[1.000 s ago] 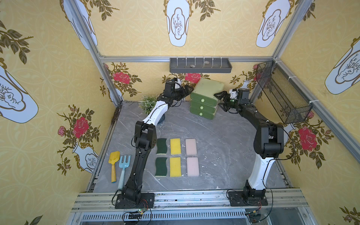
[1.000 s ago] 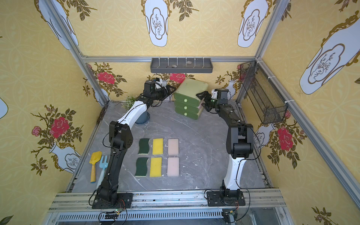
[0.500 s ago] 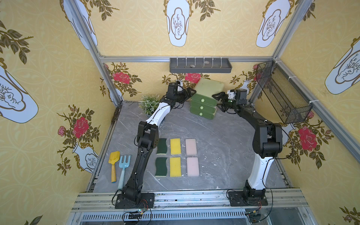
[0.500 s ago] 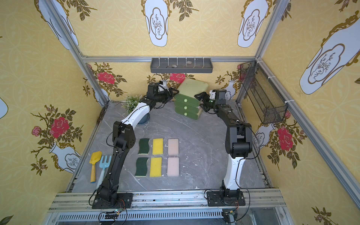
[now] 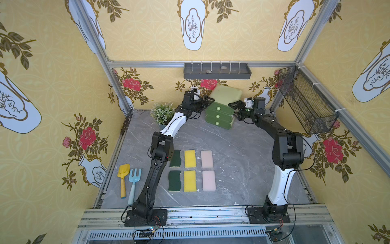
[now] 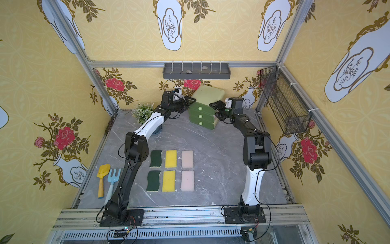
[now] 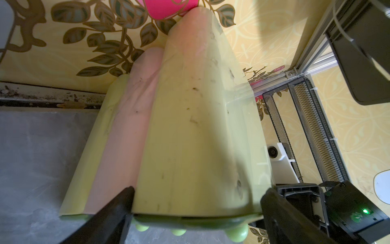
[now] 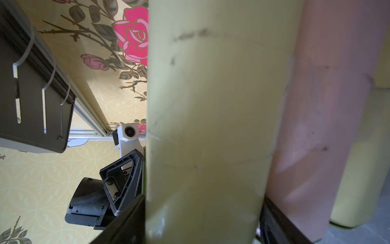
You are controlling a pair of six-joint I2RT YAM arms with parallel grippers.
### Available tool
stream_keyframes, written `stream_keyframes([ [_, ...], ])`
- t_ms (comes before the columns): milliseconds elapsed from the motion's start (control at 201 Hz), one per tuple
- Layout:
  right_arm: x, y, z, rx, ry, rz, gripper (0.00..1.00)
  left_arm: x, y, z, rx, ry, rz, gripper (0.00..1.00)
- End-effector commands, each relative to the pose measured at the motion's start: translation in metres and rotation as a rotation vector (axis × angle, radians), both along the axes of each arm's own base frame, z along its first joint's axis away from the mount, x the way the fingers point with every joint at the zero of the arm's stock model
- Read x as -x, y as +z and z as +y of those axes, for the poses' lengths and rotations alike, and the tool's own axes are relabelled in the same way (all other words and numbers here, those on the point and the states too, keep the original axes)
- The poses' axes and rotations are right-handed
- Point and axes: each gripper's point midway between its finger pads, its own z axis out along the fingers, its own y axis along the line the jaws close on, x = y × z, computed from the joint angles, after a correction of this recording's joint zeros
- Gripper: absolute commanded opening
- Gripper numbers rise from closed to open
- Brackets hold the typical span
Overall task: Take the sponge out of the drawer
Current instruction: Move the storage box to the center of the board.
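A green drawer unit (image 5: pixel 220 113) (image 6: pixel 203 113) with three round-knobbed drawers stands at the back of the table, every drawer closed. The sponge in the drawer is hidden. My left gripper (image 5: pixel 207 101) (image 6: pixel 191 101) is at the unit's upper left corner. In the left wrist view this gripper (image 7: pixel 196 202) stands open, its fingers straddling the top tier. My right gripper (image 5: pixel 233 111) (image 6: pixel 215 109) is at the unit's right side. In the right wrist view the right gripper (image 8: pixel 202 211) has both fingers against the top tier.
Several sponges lie in two rows mid-table: dark green (image 5: pixel 175 158), yellow (image 5: pixel 190 158) and pink (image 5: pixel 206 159). A small plant (image 5: pixel 162 113) stands left of the unit. A toy shovel (image 5: pixel 123 177) and fork (image 5: pixel 135 179) lie front left. A wire basket (image 5: pixel 306 101) hangs on the right wall.
The left gripper has slid right onto the unit's upper left corner. The right gripper has moved in against the unit's right side and its jaws have narrowed onto the top tier.
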Motion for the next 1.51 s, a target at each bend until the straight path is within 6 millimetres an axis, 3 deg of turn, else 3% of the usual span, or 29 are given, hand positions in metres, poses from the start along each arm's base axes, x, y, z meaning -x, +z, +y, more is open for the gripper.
stream_keyframes([
  [0,-0.002,0.011,0.007,-0.022,0.028,-0.057,0.72,0.002,-0.001,-0.007,0.021,-0.036,-0.027,0.95],
  [378,0.011,0.022,0.012,-0.057,0.046,-0.066,0.68,0.027,0.029,-0.013,0.027,-0.092,-0.098,0.68],
  [702,0.029,0.042,0.012,-0.076,0.055,-0.087,0.68,0.055,0.043,-0.010,0.027,-0.121,-0.112,0.68],
  [717,0.031,0.043,0.012,-0.075,0.055,-0.088,0.68,0.066,0.043,-0.025,0.027,-0.149,-0.111,0.68],
  [747,0.033,0.045,0.013,-0.076,0.058,-0.092,0.68,0.071,0.044,-0.027,0.024,-0.158,-0.112,0.68],
  [1115,0.073,0.050,0.021,-0.086,0.095,-0.091,0.70,0.123,0.068,-0.018,0.043,-0.147,-0.165,0.69],
  [1369,0.100,0.039,0.023,-0.058,0.104,-0.077,0.75,0.157,0.065,-0.022,0.049,-0.164,-0.165,0.69],
  [1503,0.103,0.027,0.018,-0.019,0.090,-0.062,0.81,0.162,0.061,-0.021,0.039,-0.155,-0.165,0.72],
])
